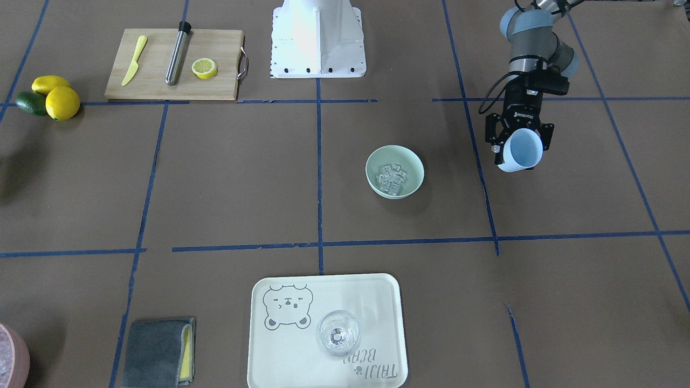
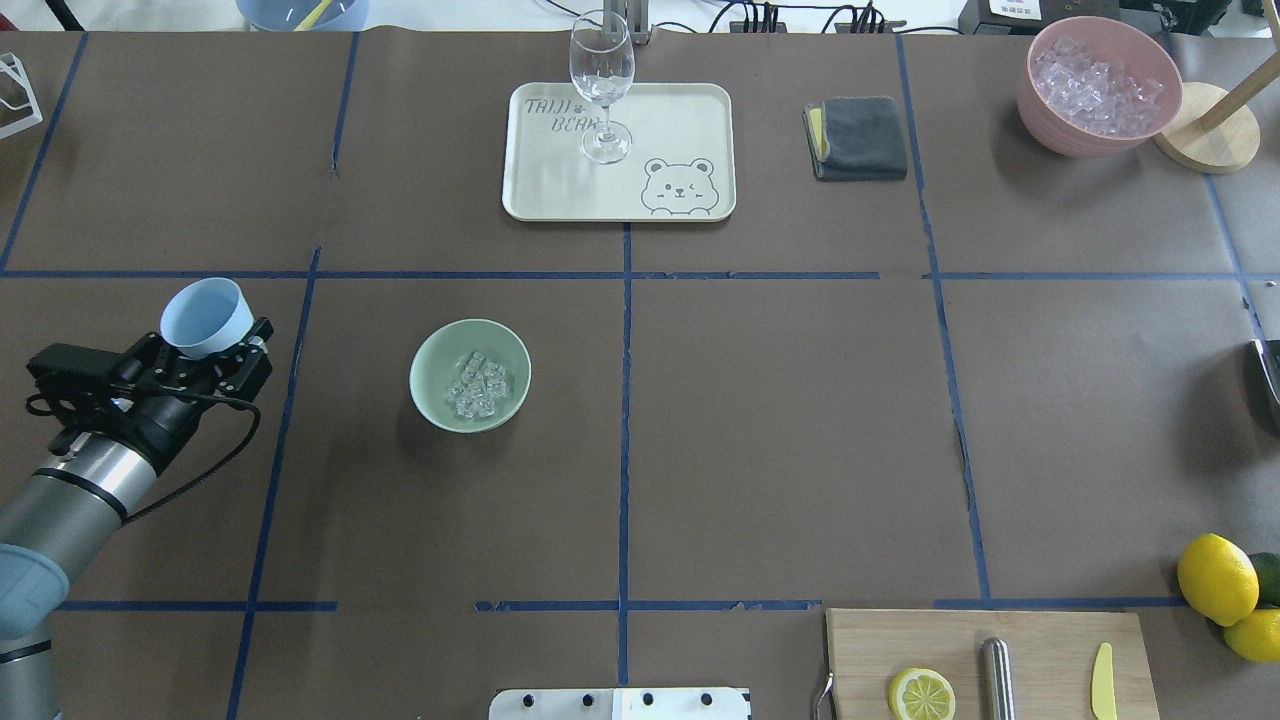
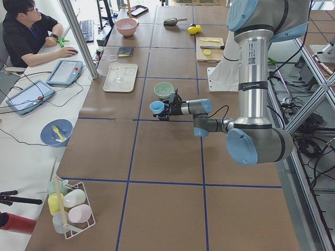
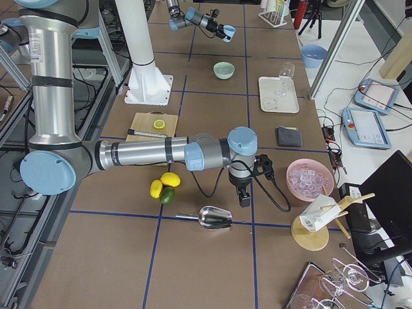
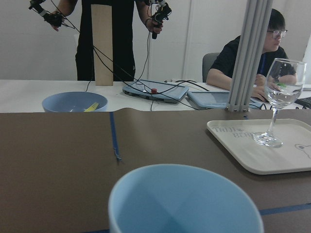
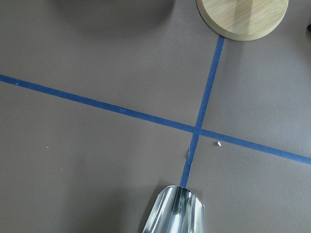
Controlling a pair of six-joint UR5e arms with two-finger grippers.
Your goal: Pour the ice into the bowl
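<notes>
The pale mint-green bowl [image 1: 395, 171] stands on the table just left of centre in the overhead view [image 2: 470, 375]. A small heap of clear ice cubes [image 1: 392, 177] lies inside it [image 2: 478, 385]. My left gripper [image 1: 518, 141] is shut on a light blue cup [image 1: 521, 150] and holds it upright above the table, to the bowl's left in the overhead view [image 2: 205, 318]. The cup's inside looks empty in the left wrist view [image 5: 184, 201]. My right gripper [image 4: 243, 196] shows only in the exterior right view, pointing down beside a metal scoop [image 4: 215, 217]. I cannot tell if it is open or shut.
A cream tray [image 2: 690, 110] with a wine glass [image 2: 602, 85] stands at the far side. A grey cloth [image 2: 858, 137], a pink container of ice [image 2: 1098, 85] and a wooden stand [image 2: 1205, 140] are at the far right. A cutting board [image 2: 1030, 640] and lemons [image 2: 1215, 578] are near right.
</notes>
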